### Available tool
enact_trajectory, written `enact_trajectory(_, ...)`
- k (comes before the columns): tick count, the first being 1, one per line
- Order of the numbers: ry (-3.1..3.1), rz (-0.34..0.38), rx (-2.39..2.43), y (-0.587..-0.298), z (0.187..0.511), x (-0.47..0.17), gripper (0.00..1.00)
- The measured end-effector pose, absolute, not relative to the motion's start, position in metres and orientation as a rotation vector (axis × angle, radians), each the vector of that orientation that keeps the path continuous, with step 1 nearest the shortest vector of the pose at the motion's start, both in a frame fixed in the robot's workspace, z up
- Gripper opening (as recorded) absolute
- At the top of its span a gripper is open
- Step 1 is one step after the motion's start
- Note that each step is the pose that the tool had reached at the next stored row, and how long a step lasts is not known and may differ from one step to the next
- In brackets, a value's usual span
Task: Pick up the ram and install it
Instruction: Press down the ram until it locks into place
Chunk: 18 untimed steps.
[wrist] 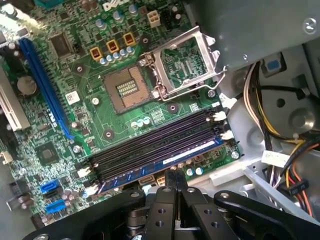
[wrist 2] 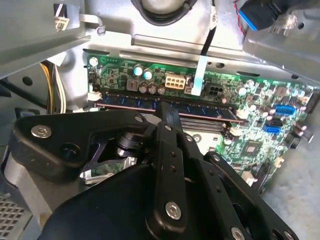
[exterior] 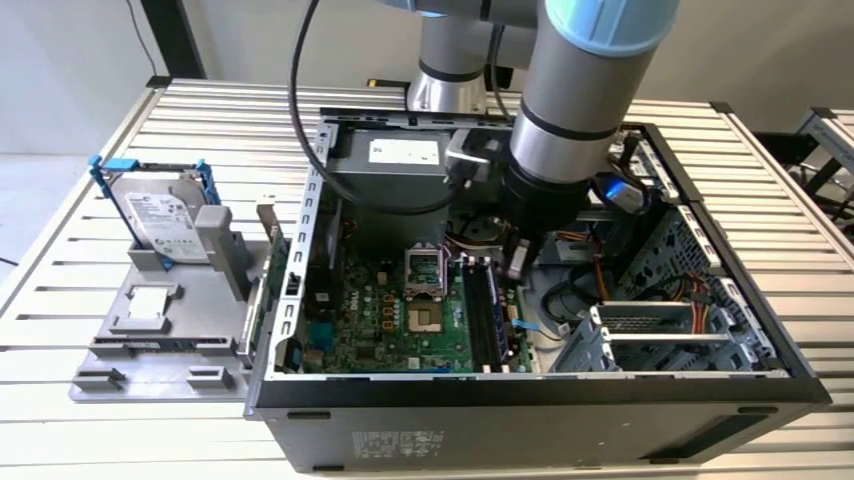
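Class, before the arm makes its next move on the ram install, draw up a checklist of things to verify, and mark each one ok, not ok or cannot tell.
1. Seated in a slot: ok. The ram stands in the motherboard slot nearest the gripper in the first wrist view.
2. Fingers free of it: ok. They are shut together with their tips at its top edge, not clamped around it.
3. Pushed fully home: cannot tell.
4. Closed end latches: cannot tell.
5. Empty neighbouring slots: ok.
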<state>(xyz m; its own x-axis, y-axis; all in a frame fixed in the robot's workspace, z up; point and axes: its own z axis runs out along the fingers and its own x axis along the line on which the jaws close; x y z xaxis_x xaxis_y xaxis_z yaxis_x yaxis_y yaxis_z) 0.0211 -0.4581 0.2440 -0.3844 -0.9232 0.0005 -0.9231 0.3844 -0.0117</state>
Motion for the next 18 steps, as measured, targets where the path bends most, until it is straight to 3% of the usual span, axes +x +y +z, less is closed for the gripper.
enact_trajectory(18, 2.398, -0.015, -2.018, -0.4586, 0.2371, 0.0205, 0.0)
